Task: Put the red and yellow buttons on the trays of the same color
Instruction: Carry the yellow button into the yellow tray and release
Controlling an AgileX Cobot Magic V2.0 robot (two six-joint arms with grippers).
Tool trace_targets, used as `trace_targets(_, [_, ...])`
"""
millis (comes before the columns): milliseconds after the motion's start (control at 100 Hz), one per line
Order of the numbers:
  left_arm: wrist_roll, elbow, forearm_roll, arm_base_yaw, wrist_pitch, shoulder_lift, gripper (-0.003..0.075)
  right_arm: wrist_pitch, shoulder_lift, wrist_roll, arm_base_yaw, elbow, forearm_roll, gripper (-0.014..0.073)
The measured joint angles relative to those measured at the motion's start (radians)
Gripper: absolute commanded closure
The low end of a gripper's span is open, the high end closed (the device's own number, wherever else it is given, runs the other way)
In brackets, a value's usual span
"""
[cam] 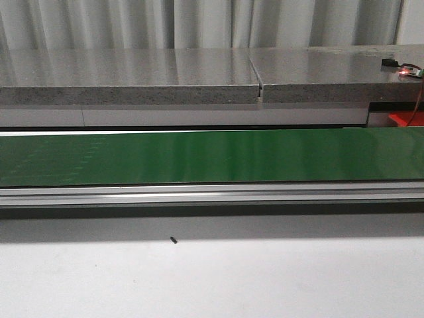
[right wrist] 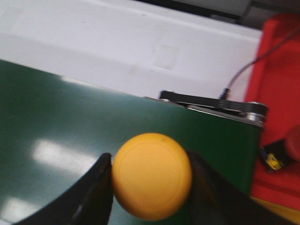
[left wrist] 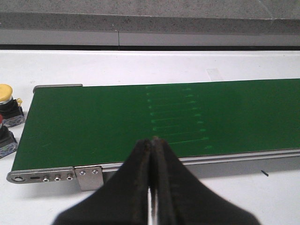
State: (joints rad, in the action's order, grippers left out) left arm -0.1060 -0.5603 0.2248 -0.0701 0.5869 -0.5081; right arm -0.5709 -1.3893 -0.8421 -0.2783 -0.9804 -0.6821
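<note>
Right gripper (right wrist: 151,180) has its jaws clamped on the yellow button (right wrist: 151,175), one finger each side of the cap, held over the green belt (right wrist: 70,136) close to its end roller. Key relation: in the right wrist view the red tray (right wrist: 276,117) sits off the belt end at about 3 o'clock from the held button, with a red button (right wrist: 293,145) already on it; a yellow edge (right wrist: 276,208) shows at roughly 4-5 o'clock, possibly the yellow tray, too cropped to be sure. If so, the carry is short, past the belt end, and right arm is clearly the nearer one. Cap is round, so no long axis to align. Risk: drifting toward 3 o'clock puts yellow on red. Left gripper (left wrist: 152,187) has jaws closed together, nothing in them, pointing across the belt from the near edge. Left wrist view also shows another yellow button (left wrist: 6,96) and part of a red-capped one (left wrist: 4,138) on the white counter (left wrist: 140,65) off the other belt end, around 9-10 o'clock from the left jaws. Neither arm shows in the front view; belt there is bare.
</note>
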Motion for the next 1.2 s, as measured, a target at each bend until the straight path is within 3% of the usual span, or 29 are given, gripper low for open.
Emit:
trace_targets(600, [0.0,0.0,0.0,0.0,0.0,0.0,0.0741,0.3,0.0,0.0,-0.327,0.118,-0.191,0.0528])
trace_targets(1200, [0.0,0.0,0.0,0.0,0.0,0.0,0.0741,0.413,-0.187,0.0,-0.351,0.205,-0.296,0.0528])
